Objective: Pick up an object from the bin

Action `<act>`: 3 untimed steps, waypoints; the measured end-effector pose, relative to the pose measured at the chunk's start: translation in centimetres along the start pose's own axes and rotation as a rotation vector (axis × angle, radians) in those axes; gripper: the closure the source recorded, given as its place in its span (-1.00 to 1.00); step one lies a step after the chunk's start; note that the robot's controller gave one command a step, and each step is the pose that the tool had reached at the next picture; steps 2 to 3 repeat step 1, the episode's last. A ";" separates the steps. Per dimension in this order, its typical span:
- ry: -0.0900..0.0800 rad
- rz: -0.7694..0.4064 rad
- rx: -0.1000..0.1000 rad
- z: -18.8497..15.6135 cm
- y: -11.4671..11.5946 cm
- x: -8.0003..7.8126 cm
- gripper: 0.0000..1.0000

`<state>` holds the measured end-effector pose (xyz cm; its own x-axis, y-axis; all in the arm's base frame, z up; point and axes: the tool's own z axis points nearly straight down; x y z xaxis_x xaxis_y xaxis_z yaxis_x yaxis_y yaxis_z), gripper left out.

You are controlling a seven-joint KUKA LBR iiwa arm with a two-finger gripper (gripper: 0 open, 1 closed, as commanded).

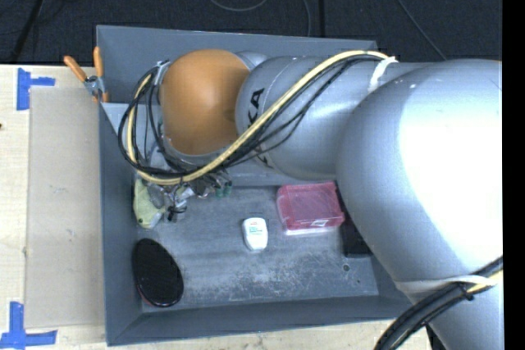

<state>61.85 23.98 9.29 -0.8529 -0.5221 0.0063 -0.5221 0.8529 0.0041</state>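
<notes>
Open floor (271,279) beside black oval (157,272)

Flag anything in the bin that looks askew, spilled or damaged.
Nothing looks damaged or spilled. The black oval object, white case and pink block lie apart on the bin floor, which shows pale scuffing. The gripper is next to a pale yellowish object.

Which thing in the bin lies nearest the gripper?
The pale yellow-green lump at far left, right beside the gripper; the black oval, white case and pink block lie farther off.
</notes>
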 end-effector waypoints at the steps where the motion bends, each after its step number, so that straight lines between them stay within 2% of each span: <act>1: -0.008 0.000 0.002 -1.6 0.0 -0.2 1.00; 3: -0.008 0.000 0.002 -1.6 0.0 -0.2 1.00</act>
